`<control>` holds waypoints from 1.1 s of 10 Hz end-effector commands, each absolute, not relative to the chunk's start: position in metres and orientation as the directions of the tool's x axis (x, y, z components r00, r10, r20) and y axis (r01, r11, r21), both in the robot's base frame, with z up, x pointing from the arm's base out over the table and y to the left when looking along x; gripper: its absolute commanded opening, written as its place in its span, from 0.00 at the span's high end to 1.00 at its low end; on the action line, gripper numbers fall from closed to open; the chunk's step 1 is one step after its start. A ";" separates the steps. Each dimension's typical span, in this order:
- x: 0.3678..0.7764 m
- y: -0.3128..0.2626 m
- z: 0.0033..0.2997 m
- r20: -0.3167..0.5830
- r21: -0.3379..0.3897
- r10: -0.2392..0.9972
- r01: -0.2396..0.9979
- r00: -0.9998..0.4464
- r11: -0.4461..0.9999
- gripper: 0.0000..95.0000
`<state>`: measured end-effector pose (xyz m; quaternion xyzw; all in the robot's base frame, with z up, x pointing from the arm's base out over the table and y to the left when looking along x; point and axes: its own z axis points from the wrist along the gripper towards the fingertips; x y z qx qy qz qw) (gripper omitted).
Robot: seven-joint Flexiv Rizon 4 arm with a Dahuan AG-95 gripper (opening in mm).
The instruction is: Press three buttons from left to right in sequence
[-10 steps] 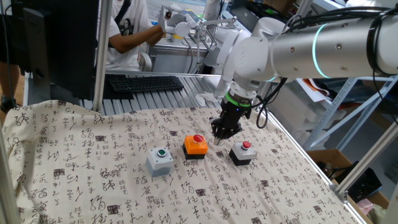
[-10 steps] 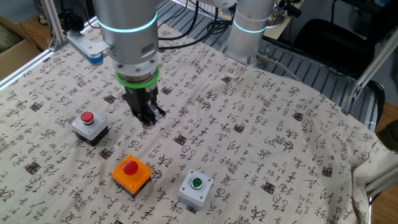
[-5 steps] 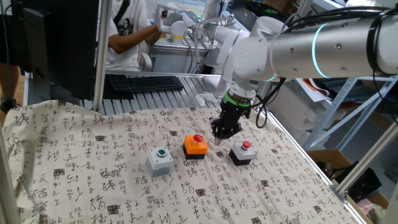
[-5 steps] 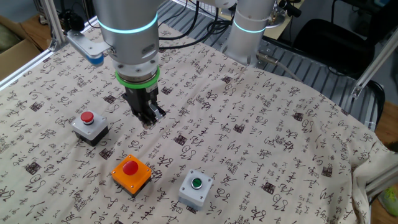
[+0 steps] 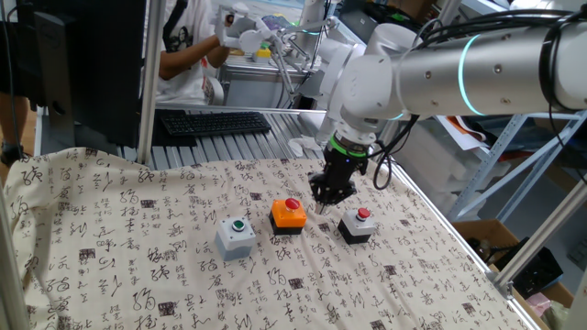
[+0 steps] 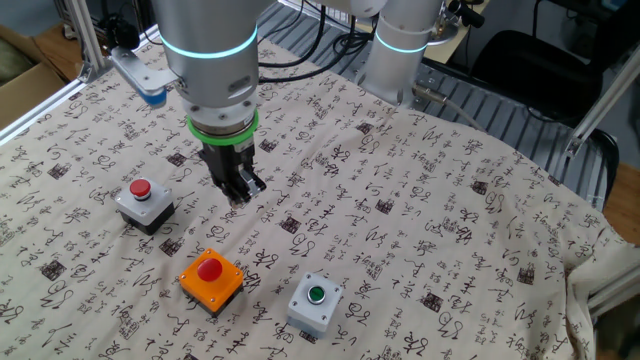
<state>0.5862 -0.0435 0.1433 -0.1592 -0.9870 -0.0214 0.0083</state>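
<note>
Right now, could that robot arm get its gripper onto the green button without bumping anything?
Probably yes. The gripper hangs shut above the cloth behind the three boxes, and the green button faces up with nothing over it.

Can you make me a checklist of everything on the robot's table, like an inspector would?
Surface: table covered by a cream cloth printed with dark characters, a bit wrinkled.
Job's things: green button on a grey box, red button on an orange box, red button on a grey box with a black base, standing in a row, apart from each other.
Clutter: nothing seen on the cloth.
Gripper: gripper shut, pointing down, holding nothing, above the cloth behind the orange box.
Cables: black cables hang along the arm.
Surroundings: keyboard behind the table, a person at the back, metal frame posts.
</note>
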 end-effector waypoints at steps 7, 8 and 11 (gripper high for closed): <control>0.587 -0.044 0.143 0.018 0.036 0.344 0.345 -0.939 0.938 1.00; 0.587 -0.044 0.143 0.018 0.037 0.348 0.348 -0.937 0.937 1.00; 0.587 -0.044 0.143 0.019 0.038 0.359 0.359 -0.933 0.933 1.00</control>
